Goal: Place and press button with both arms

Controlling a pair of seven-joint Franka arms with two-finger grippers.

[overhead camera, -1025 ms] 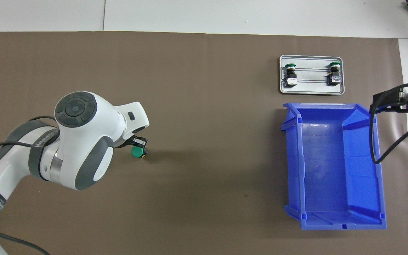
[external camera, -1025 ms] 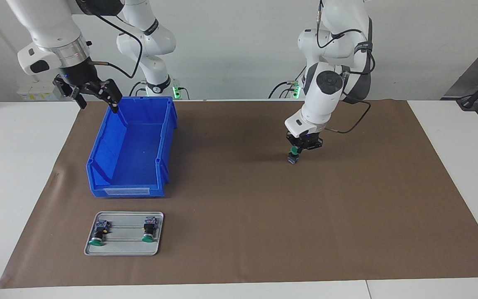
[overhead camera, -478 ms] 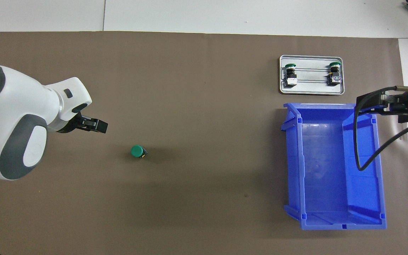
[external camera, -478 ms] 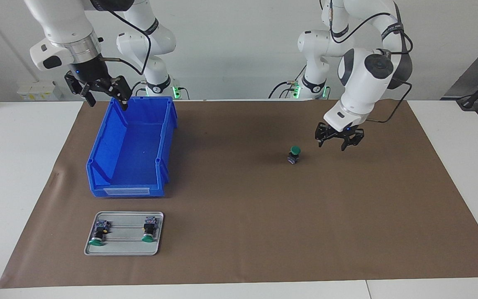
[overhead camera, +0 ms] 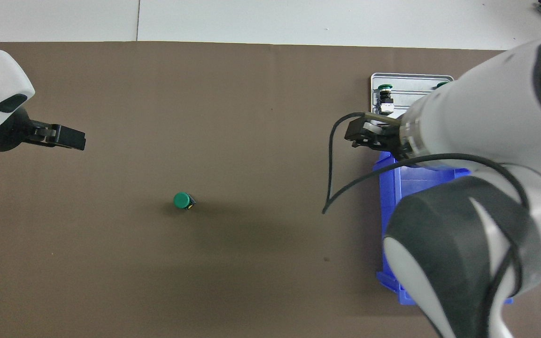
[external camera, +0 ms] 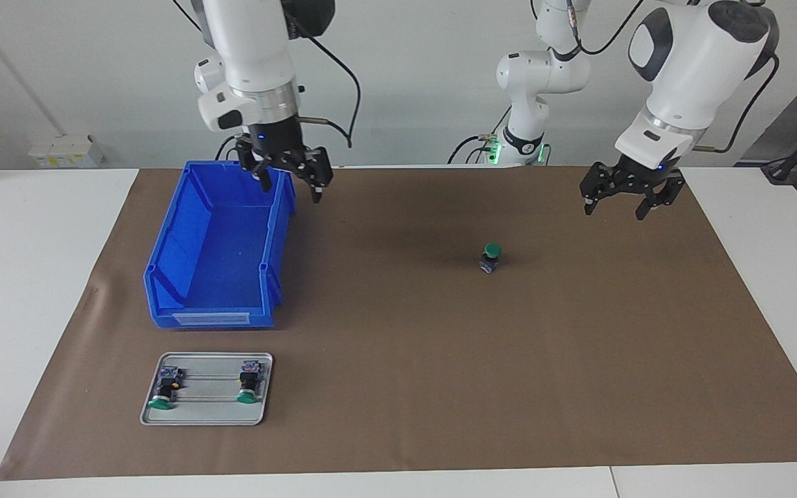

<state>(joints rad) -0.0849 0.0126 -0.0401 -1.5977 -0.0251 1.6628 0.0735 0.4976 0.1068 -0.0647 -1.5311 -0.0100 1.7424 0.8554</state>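
Note:
A button (external camera: 490, 257) with a green cap stands upright on the brown mat, toward the left arm's end; it also shows in the overhead view (overhead camera: 182, 201). My left gripper (external camera: 614, 206) is open and empty, raised over the mat, apart from the button and closer to the left arm's end (overhead camera: 71, 139). My right gripper (external camera: 290, 185) is open and empty, up over the blue bin's (external camera: 215, 256) wall on the side toward the table's middle (overhead camera: 360, 134). Two more buttons (external camera: 163, 389) (external camera: 248, 384) lie on a grey tray (external camera: 206, 413).
The blue bin (overhead camera: 388, 188) is empty and lies toward the right arm's end. The tray (overhead camera: 409, 76) lies farther from the robots than the bin. In the overhead view my right arm hides most of the bin and part of the tray.
My left gripper let go of the button, rose and drew away toward the left arm's end. My right gripper swung across the bin toward the table's middle.

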